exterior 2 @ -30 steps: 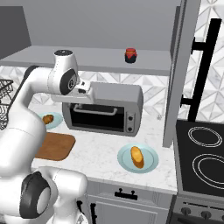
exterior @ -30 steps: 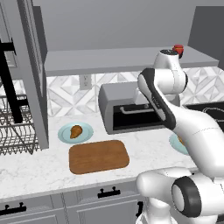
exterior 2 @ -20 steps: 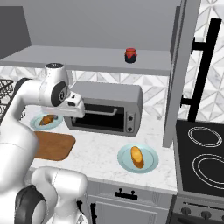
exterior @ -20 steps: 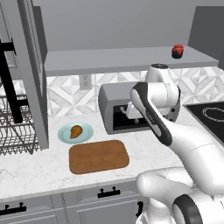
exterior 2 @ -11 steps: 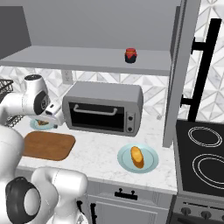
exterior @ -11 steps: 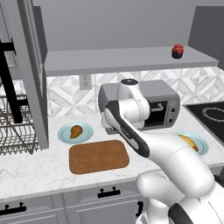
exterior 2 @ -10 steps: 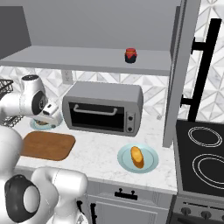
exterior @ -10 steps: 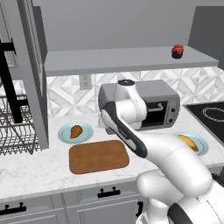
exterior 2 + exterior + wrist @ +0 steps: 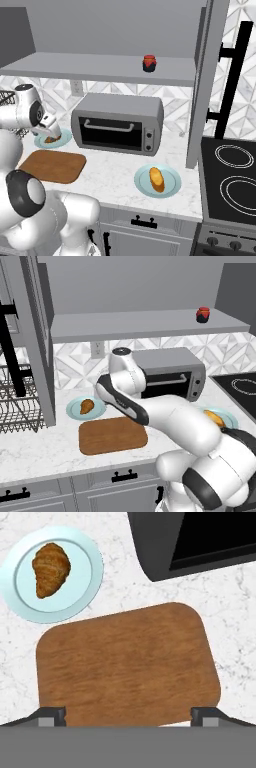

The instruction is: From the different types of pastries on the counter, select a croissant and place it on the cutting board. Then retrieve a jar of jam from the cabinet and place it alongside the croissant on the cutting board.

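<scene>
Arm swung from toaster side to above the board (image 9: 127, 664) — fingers (image 9: 50, 716) spread wide, empty; croissant (image 9: 50, 569) just beyond board — grasp next.

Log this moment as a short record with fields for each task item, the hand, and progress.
croissant: on a light blue plate, on the counter beside the cutting board
cutting board: bare, in front of the toaster oven
orange-yellow pastry: on its own light blue plate, on the other side of the oven
jar of jam: upright on the cabinet shelf
hand: open, holding nothing, above the board
progress: croissant not yet picked; jam not fetched
</scene>
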Robot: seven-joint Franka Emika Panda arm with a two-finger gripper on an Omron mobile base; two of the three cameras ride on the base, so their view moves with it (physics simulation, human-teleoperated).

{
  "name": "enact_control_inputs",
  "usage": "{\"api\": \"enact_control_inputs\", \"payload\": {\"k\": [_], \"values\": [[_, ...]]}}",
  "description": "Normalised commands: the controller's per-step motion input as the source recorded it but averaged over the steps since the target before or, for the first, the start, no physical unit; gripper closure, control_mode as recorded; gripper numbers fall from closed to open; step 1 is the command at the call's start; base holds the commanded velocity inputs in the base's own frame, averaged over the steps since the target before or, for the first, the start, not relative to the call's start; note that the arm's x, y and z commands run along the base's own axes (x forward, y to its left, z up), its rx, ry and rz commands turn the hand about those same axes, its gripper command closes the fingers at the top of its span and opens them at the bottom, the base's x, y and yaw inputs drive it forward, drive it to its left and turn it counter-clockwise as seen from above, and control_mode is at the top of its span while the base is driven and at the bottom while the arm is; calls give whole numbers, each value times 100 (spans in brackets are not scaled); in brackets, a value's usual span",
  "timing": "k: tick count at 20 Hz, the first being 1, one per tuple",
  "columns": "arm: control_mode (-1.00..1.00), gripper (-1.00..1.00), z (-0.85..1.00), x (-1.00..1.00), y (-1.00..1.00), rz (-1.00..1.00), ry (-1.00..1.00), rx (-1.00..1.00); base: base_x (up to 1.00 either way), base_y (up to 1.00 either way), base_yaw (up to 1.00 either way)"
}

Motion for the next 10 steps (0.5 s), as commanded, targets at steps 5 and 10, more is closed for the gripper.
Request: {"api": "enact_control_inputs", "payload": {"k": [5,10], "values": [[-100,-100,-24,32,20,0,7,0,0,0,0],[-100,-100,-31,20,24,0,6,-1,0,0,0]]}}
